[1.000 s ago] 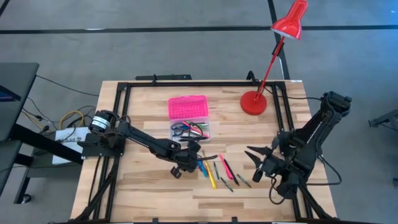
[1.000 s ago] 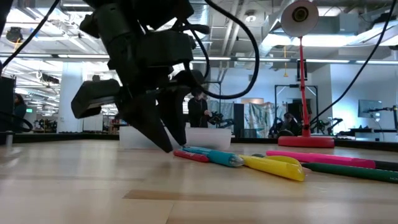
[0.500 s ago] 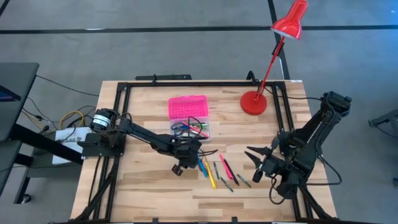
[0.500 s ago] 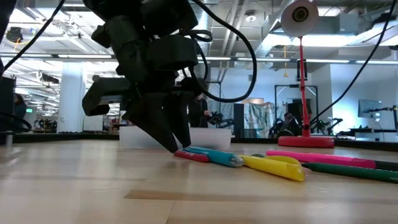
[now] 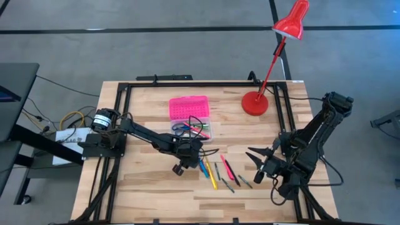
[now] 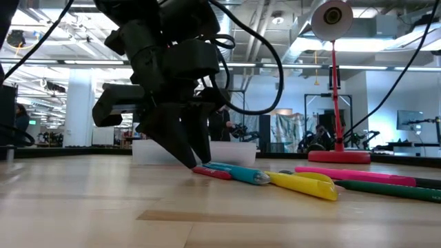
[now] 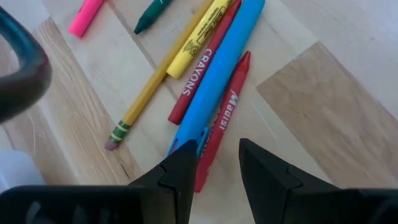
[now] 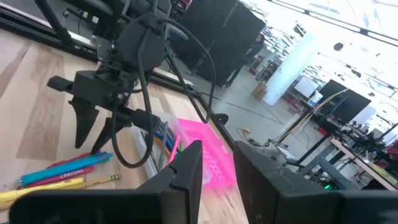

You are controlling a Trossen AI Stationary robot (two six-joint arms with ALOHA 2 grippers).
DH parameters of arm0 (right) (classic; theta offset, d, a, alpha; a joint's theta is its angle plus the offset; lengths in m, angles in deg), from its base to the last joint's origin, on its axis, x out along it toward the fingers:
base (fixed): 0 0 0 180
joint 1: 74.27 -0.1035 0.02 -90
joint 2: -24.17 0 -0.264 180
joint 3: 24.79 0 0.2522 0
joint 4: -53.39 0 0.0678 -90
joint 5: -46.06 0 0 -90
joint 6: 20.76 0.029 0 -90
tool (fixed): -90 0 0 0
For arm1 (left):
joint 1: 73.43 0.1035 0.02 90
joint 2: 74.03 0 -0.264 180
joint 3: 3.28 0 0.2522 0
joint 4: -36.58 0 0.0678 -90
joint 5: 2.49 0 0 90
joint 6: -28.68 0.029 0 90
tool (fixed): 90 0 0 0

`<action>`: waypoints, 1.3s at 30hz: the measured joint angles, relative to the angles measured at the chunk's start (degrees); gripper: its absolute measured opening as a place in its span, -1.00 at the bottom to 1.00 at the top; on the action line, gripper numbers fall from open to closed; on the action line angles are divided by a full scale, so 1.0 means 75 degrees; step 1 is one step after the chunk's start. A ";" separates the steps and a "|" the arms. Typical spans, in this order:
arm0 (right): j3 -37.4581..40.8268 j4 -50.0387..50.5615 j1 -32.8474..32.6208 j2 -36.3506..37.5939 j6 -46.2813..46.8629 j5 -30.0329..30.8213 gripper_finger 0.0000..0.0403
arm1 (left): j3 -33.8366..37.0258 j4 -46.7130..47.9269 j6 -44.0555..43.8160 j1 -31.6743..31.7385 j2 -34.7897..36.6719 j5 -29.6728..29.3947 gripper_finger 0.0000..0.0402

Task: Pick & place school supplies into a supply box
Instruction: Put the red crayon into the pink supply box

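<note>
Several pens, crayons and markers lie side by side on the wooden table, near its middle. The supply box stands just beyond them, its pink lid laid open flat and its clear base holding scissors and a few pens. My left gripper is open and points steeply down. Its fingertips are at the table, on either side of the near end of a red crayon, beside a blue marker. My right gripper waits open at the table's right, held up and level. My left gripper has its fingers astride the red crayon's end, coming from above at a slant and lying across it. The crayon lies flat on the table. One finger stands over the blue marker's end. I cannot tell whether either finger touches.
A red desk lamp stands with its base at the far right of the table. A black metal frame runs round the tabletop. A yellow pencil, a second red crayon and a yellow marker lie close to the left gripper.
My left gripper has swung slightly toward the far edge and the box and has turned a little about its wrist. Its fingertips have stayed down at the crayon's end. The supplies have not moved.
</note>
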 joint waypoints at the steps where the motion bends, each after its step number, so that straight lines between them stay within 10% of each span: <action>1: 0.0000 0.0000 0.0000 0.0000 0.0000 0.0000 -0.58 | 0.0000 0.0006 0.0022 0.0010 0.0000 0.0000 -0.42; 32: -0.0009 0.0026 0.0003 0.0003 0.0082 -0.0076 -0.58 | -0.0113 -0.0162 0.0111 0.0177 -0.0542 0.0364 -0.43; 39: -0.0009 0.0026 0.0000 0.0003 0.0125 -0.0195 -0.58 | -0.0268 0.0434 -0.0143 0.0165 -0.0561 0.0272 -0.72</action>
